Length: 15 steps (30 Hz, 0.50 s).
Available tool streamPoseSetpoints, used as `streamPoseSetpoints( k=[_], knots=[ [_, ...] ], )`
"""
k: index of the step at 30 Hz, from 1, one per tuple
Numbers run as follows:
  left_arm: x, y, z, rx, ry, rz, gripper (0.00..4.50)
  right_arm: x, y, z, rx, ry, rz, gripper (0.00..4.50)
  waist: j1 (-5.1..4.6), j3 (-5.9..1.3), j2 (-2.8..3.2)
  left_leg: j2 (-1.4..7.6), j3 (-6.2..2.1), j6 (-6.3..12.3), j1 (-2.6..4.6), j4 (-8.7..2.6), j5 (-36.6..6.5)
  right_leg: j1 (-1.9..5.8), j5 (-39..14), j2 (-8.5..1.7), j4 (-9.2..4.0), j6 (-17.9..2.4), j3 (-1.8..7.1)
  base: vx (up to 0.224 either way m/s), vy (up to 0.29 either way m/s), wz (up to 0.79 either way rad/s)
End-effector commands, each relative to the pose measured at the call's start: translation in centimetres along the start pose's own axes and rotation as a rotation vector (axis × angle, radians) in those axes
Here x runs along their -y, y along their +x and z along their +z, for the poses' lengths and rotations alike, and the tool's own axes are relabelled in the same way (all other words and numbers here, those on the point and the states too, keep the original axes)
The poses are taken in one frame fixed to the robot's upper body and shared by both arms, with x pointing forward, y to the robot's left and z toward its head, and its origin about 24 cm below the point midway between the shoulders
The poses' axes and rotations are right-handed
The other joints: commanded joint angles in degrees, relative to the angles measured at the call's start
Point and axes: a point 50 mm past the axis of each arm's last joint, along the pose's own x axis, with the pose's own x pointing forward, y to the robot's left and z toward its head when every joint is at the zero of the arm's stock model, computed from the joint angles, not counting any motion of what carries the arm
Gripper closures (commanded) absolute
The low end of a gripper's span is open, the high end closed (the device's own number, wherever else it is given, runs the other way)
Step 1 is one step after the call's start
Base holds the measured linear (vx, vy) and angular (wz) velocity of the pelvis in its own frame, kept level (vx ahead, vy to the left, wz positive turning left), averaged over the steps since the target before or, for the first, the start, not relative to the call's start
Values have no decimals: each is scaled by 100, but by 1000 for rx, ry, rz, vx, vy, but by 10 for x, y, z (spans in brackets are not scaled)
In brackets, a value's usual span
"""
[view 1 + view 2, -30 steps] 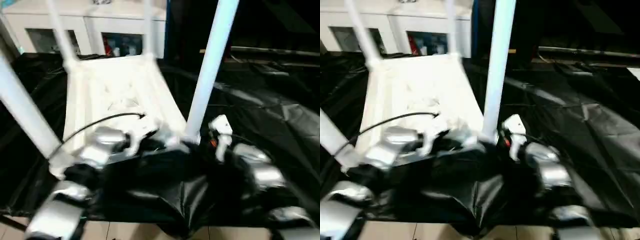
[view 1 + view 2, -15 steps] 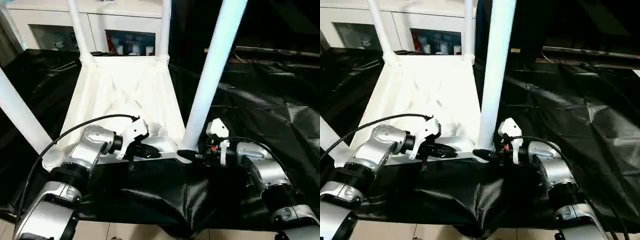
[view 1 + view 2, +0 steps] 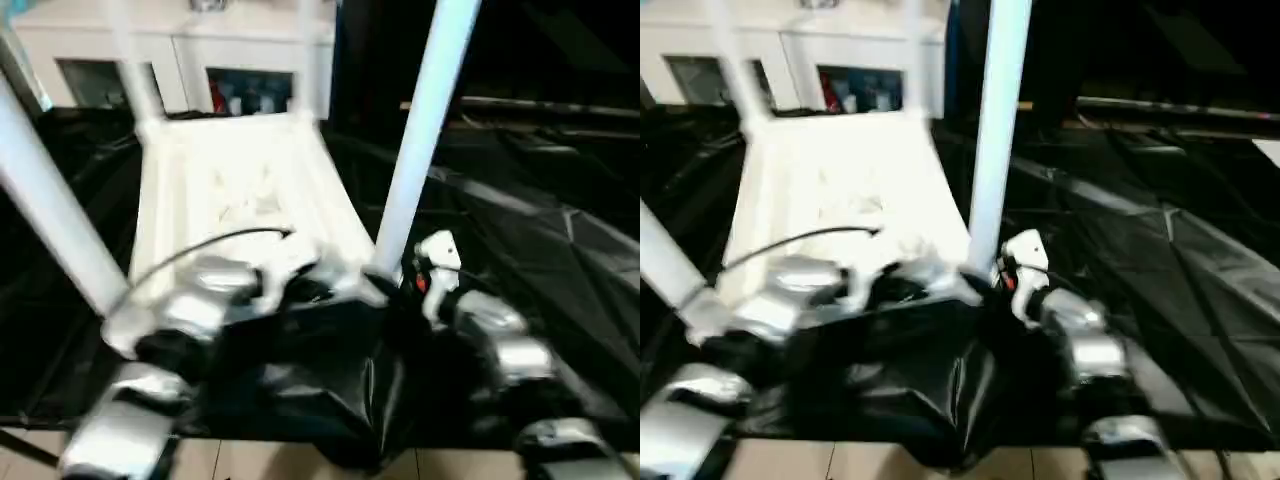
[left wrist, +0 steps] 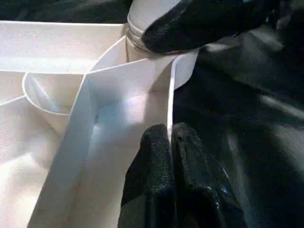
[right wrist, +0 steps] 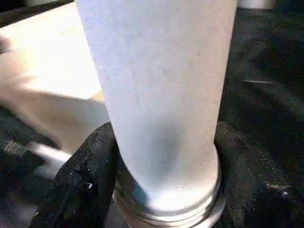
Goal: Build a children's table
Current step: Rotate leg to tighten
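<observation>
The white tabletop (image 3: 240, 180) lies upside down on the black-draped work table, ribbed underside up. Four white legs stand in its corner sockets: near right leg (image 3: 415, 150), near left leg (image 3: 50, 210), and two far legs (image 3: 125, 60) (image 3: 308, 60). My left gripper (image 4: 170, 135) is shut on the thin near rim of the tabletop, close to the near right corner. My right gripper (image 5: 164, 190) is shut around the base of the near right leg (image 5: 161, 95), with one black finger (image 5: 85, 185) on each side just above the socket.
Black cloth (image 3: 520, 220) covers the work table, wrinkled and bunched at the front edge (image 3: 370, 400), with pale floor (image 3: 300, 465) below. A white cabinet (image 3: 170, 50) with glass doors stands behind. A cable (image 3: 220, 240) arcs over my left forearm.
The whole picture has shifted and blurred, so the camera has moved. Both grippers keep the same holds on the rim and the leg base.
</observation>
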Motion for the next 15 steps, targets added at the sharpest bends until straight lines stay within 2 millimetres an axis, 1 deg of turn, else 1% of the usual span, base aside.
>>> streamPoseSetpoints(
  k=[1, 2, 3, 4, 5, 7, 9, 10, 11, 12, 13, 15],
  knots=[
    [19, 24, -10, -19, -89, 6, 450, -18, 12, -18, -87, 35, -26, 186, -21, -112, -64, 146, -113, 123, 22, -425, -1936, 100, -2916, -287, -617, -605, 216, 0, 0, 0],
    [24, 33, -4, -7, -98, 18, 450, -24, 18, -17, -83, 60, -83, 186, -30, -110, -28, 149, -115, 113, 16, -433, -1932, 91, -2868, -285, -620, -597, 222, 0, 0, 0],
    [26, 38, 0, -1, -102, 26, 450, -28, 23, -16, -85, 61, -106, 186, -41, -115, -36, 138, -118, 74, 22, -432, -1954, 85, -2883, -273, -617, -583, 211, 0, 0, 0],
    [29, 42, 3, 4, -102, 24, 450, -33, 28, -14, -82, 50, -110, 186, -49, -122, -31, 137, -121, 62, 5, -438, -1912, 93, -2830, -274, -613, -575, 211, 0, 0, 0],
    [30, 44, 4, 5, -102, 24, 450, -36, 30, -13, -79, 37, -112, 186, -41, -131, -25, 136, -123, 75, 9, -437, -1903, 99, -2782, -277, -613, -572, 207, 0, 0, 0],
    [31, 45, 6, 7, -88, 14, 450, -43, 36, -7, -52, 2, -72, 186, -36, -140, -30, 127, -104, 146, -9, -422, -1859, 99, -2523, -263, -603, -609, 215, 0, 0, 0],
    [30, 44, 5, 5, -83, 12, 450, -42, 36, -5, -36, 13, -54, 186, -33, -148, -30, 131, -98, 214, -25, -423, -1780, 120, -2248, -255, -571, -684, 218, 0, 0, 0],
    [28, 41, 4, 3, -80, 11, 450, -40, 35, -3, -20, 34, -40, 117, -32, -151, -35, 127, -94, 232, -36, -419, -1749, 130, -2176, -254, -564, -700, 218, 0, 0, 0],
    [27, 38, 2, 2, -75, 1, 450, -38, 33, -2, -19, 36, -23, 117, -26, -152, -34, 126, -89, 269, -40, -415, -1702, 138, -2093, -259, -559, -736, 219, 0, 0, 0],
    [26, 35, 0, 0, -69, -12, 450, -35, 31, -2, -21, 21, -2, 117, -16, -168, -55, 131, -93, 309, -52, -409, -1622, 159, -2004, -264, -531, -771, 219, 0, 0, 0],
    [25, 33, -1, -2, -65, -18, 450, -34, 29, -2, -25, 5, 6, 115, -16, -157, -53, 135, -90, 324, -55, -412, -1615, 153, -1974, -264, -536, -789, 219, 0, 0, 0],
    [24, 29, -3, -8, -62, -36, 450, -32, 26, -2, -27, -17, 54, 85, -15, -153, -51, 134, -81, 345, -50, -406, -1603, 154, -1984, -267, -539, -834, 215, 0, 0, 0]
  ],
)
